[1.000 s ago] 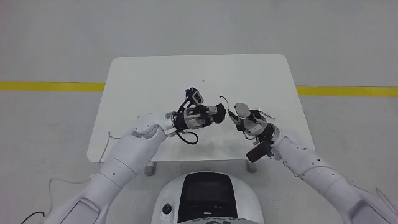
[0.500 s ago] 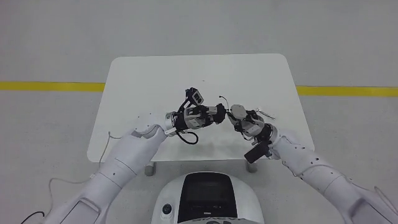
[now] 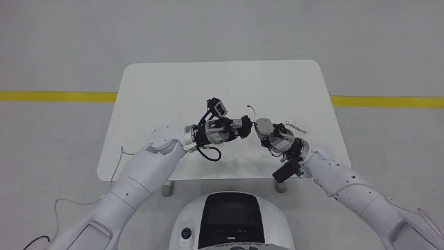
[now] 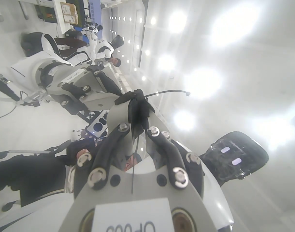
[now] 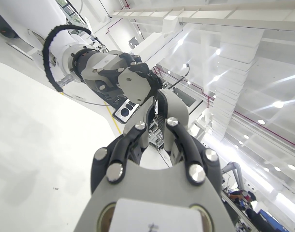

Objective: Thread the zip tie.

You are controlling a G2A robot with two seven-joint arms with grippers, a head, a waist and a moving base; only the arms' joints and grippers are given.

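Seen from above, my left gripper [image 3: 245, 126] and my right gripper [image 3: 259, 128] meet tip to tip just below the middle of the frame, over the near half of the white table [image 3: 173, 90]. The zip tie [image 3: 249, 110] is a thin black strand rising from that meeting point toward the top of the frame. A small thin piece [image 3: 295, 126] lies on the table just right of my right gripper (too small to tell what it is).

At my left wrist, my left gripper [image 4: 137, 103] is clamped tight on the zip tie [image 4: 166, 91]. The strap runs back between the fingers [image 4: 117, 117] across my palm. Ahead of them it curves free to its small head. My right gripper [image 4: 126, 97] touches mine at the tips.

At my right wrist, my right gripper [image 5: 158, 94] is drawn narrow, tips together, against the left gripper [image 5: 154, 84]. The zip tie [image 5: 180, 79] arcs out just beside them. Whether these tips pinch the strap, I cannot tell.
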